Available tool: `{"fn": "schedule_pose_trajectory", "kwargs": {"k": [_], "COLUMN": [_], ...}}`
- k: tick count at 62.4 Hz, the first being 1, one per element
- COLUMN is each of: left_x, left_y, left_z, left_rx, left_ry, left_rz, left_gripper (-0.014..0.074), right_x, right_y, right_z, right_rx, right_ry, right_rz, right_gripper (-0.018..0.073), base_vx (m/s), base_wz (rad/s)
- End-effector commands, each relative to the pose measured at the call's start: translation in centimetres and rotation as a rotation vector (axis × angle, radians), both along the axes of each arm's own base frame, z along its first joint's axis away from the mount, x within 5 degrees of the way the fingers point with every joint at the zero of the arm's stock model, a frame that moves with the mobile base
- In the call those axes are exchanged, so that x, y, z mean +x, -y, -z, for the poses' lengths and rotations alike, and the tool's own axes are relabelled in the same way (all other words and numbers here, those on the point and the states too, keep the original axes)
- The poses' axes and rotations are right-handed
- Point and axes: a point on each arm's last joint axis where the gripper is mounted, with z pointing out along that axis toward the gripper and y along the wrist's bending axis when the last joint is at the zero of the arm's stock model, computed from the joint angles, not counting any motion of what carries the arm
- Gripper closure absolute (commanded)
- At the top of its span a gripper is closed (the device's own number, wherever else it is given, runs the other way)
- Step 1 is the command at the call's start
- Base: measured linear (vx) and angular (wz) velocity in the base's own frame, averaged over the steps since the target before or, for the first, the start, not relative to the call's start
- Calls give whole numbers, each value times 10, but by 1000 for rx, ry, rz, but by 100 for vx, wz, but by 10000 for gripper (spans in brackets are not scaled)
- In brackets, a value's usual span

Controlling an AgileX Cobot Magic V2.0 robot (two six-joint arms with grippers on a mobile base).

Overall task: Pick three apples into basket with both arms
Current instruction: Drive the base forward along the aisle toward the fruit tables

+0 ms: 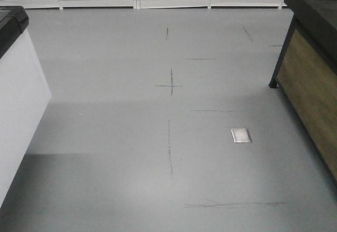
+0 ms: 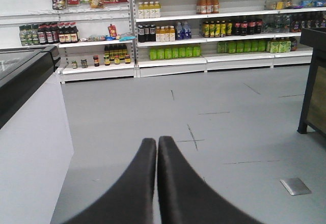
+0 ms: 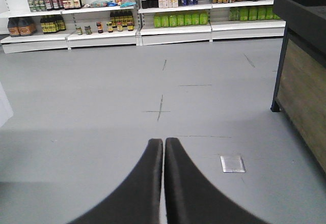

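No apples and no basket show in any view; both are out of view. In the left wrist view my left gripper [image 2: 157, 140] is shut, its two black wedge fingers pressed together with nothing between them, held above bare grey floor. My right gripper [image 3: 163, 142] in the right wrist view is likewise shut and holds nothing, pointing across the floor toward the shelves. Neither arm appears in the front view.
A white chest cabinet with a black top [image 1: 16, 84] stands at the left. A wood-panelled black-framed stand [image 1: 310, 74] is at the right. White shelves of bottles and jars [image 2: 173, 35] line the far wall. A metal floor plate [image 1: 241, 135] lies right of centre.
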Motion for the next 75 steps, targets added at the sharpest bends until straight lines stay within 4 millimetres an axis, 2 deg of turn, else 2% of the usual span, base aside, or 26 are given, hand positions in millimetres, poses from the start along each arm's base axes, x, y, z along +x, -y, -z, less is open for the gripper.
{"fn": "schedule_pose_trajectory", "kwargs": {"k": [1,75], "left_x": [-2,-2], "left_y": [-1,-1], "left_z": [-16,-16], "left_rx": [-12,-12], "left_ry": [109,109], "left_rz": [-8,-8], "left_gripper": [602,602], "right_x": [1,1], "right_y": [-1,-1], "right_z": [-2,-2], "right_rx": [-16,-16], "right_ry": [70,71], "right_rz": [-10,-10], "right_gripper": [564,564], "base_vx": [8,15], "base_wz": [2,2]}}
